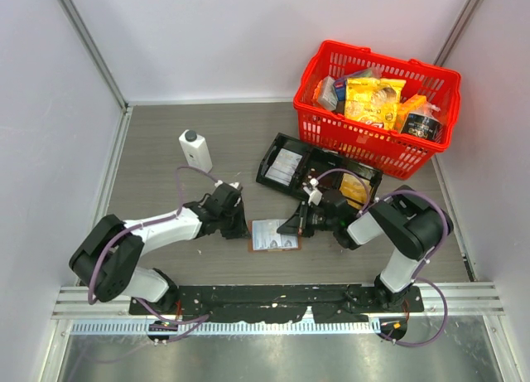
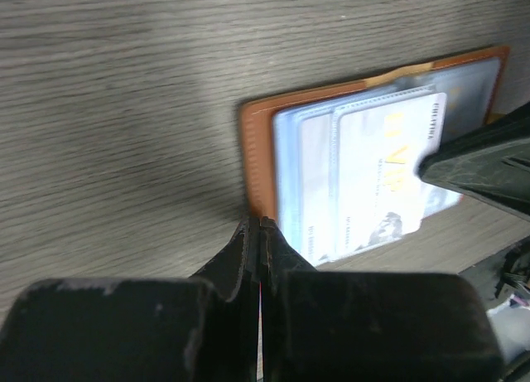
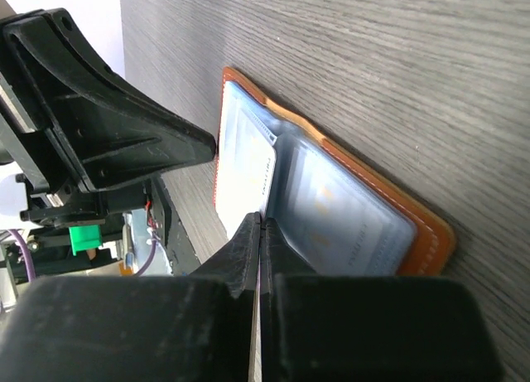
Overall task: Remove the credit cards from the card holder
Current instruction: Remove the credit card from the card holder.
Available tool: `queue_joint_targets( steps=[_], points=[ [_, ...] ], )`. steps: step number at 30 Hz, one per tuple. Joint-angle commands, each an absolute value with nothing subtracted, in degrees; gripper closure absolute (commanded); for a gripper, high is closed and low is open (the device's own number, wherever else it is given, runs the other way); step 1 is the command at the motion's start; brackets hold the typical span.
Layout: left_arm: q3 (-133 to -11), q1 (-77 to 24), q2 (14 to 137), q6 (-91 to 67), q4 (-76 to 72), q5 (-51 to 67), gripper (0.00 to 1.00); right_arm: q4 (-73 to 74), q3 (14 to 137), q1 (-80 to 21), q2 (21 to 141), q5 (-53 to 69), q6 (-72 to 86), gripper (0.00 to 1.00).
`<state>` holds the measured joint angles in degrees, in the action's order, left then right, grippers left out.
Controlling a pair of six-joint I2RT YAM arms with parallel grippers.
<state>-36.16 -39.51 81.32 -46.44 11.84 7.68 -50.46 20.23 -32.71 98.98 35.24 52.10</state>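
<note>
Nearest the camera are the two black-and-white robot arms, bolted along the front rail and both bent inward so they meet over the middle of the grey wood-grain table (image 1: 166, 142). Back right there's a red plastic shopping basket (image 1: 364, 142) stuffed with packets, a yellow one on top. Just in front of it is a black three-compartment tray (image 1: 277, 150) with a gold packet (image 1: 356, 187) in its right-hand section. Over on the left a small white rectangular bottle (image 1: 195, 150) with a dark cap stands upright, well apart from everything else.

Now the actual task stuff. The small flat brown leather-look card holder (image 1: 275, 235) lies open and flat on the table near the front, right between the two grippers, pale bluish pockets facing up. The thin pale blue-grey credit cards (image 2: 364, 183) are in those pockets, overlapping each other, and one whitish card (image 3: 244, 179) with yellow print sits on top of them.

The left gripper (image 2: 259, 224) has its fingers squeezed fully together with nothing between them, tips down right at the holder's brown left edge. The right gripper (image 3: 259, 220) is clamped down tight too. From its own wrist camera, the corner of the whitish card runs in between the fingertips, so it looks pinched on that card.
</note>
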Motion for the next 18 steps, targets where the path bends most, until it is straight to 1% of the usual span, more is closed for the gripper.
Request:
queue_joint_targets(
  steps=[1,4,7,9,11,15,18],
  points=[
    [-35.42,-38.94,78.66,-43.95,14.24,3.52,1.00,-44.14,21.27,-31.99,94.58,34.98,47.73,0.99],
    [-35.86,-39.02,77.35,-43.68,14.07,3.78,0.99,-39.12,22.76,-31.99,93.69,34.63,45.44,0.99],
    [-36.65,-39.20,75.33,-43.77,11.87,5.71,0.91,-39.37,23.46,-31.99,94.74,35.42,45.62,0.99],
    [-37.70,-39.64,74.36,-43.86,10.20,7.03,0.84,-40.34,23.56,-31.99,95.54,35.68,46.49,0.99],
    [-39.45,-39.90,74.62,-44.03,8.62,8.52,0.81,-41.48,23.64,-32.08,96.06,35.77,46.85,0.99],
    [-42.53,-40.17,78.82,-44.82,5.72,12.12,0.80,-41.40,24.34,-31.99,96.68,35.86,46.93,0.99],
    [-44.03,-40.52,82.61,-44.91,4.66,13.88,0.83,-41.40,24.78,-31.99,97.29,36.21,46.93,0.99]
  ],
)
